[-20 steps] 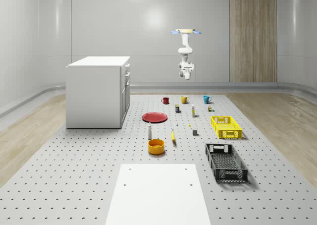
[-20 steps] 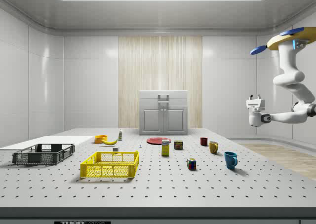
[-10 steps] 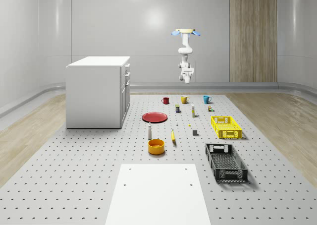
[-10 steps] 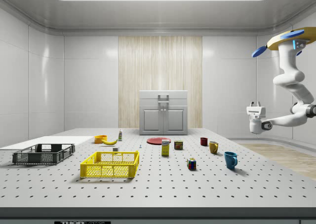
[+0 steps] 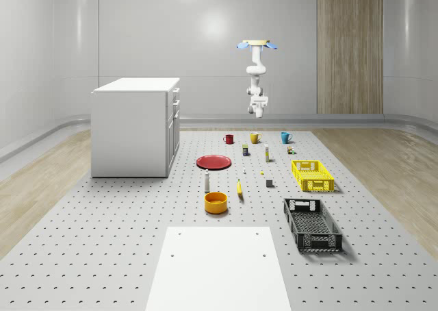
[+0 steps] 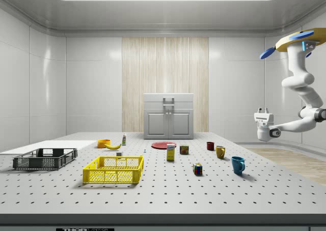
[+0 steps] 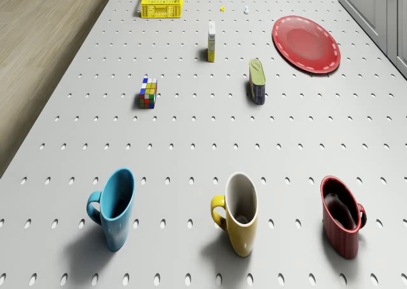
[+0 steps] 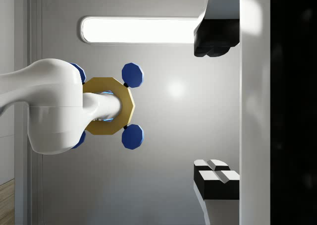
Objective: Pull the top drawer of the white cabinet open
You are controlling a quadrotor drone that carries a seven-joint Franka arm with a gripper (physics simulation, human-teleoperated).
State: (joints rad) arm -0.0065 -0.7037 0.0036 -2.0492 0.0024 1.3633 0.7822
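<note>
Tabletop: matt grey, perforated, metal-looking. Mugs glossy, ceramic-like; crates look like plastic lattice. Floor smooth pale wood; cabinet matt white; arm glossy white plastic.

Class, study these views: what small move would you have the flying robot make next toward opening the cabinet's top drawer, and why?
Probably fly toward the white cabinet. The drone hovers high just beyond the far end of the table, past the row of mugs, and its pincer, fingers spread open, points upward, well away from the top drawer's handle, which nothing touches yet.
</note>
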